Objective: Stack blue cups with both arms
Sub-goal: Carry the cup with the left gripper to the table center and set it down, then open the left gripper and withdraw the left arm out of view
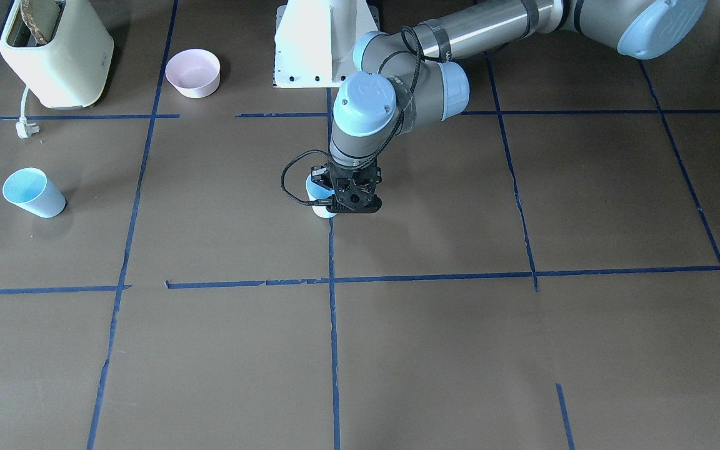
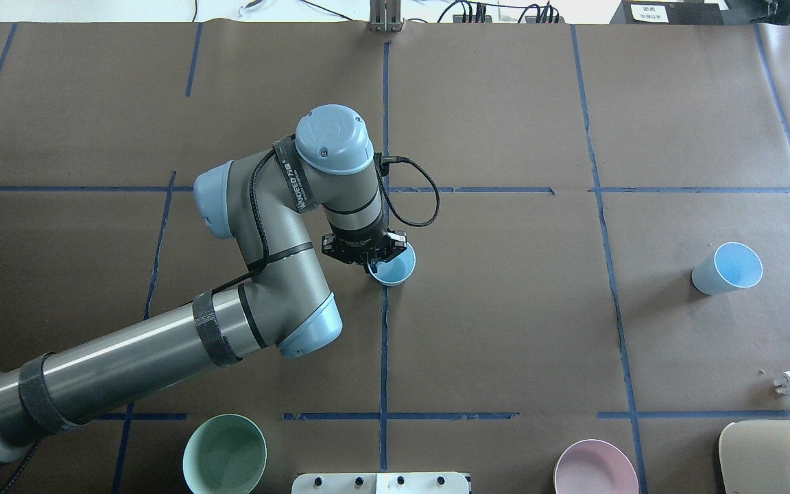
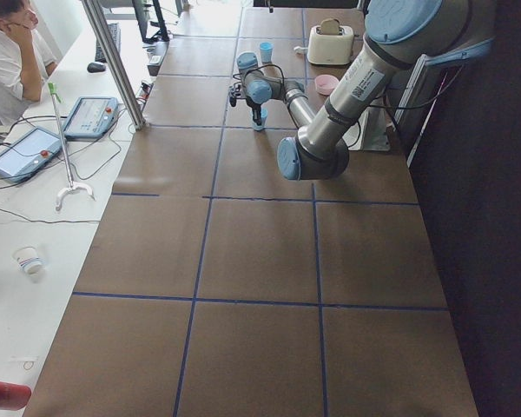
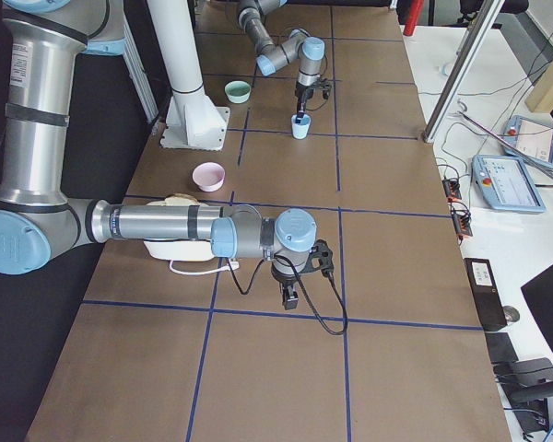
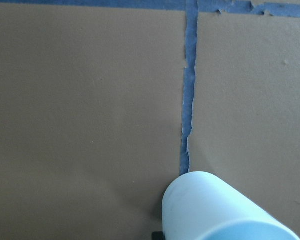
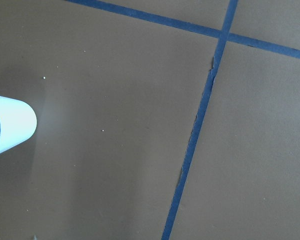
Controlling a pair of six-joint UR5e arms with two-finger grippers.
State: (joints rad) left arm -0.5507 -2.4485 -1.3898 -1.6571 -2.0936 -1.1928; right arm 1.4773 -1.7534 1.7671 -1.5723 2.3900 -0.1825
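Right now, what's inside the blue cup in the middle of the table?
The cup looks empty where its blue inside shows. The left gripper covers one side of the rim, hiding that part.

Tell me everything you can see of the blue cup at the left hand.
The blue cup is a small, pale-blue tapered tumbler, plastic by its look, handleless, bluer inside and whitish outside. It stands upright, mouth up and seemingly empty, on a blue tape line mid-table. The left hand is down at its rim on the robot's left side; whether it grips cannot be told.
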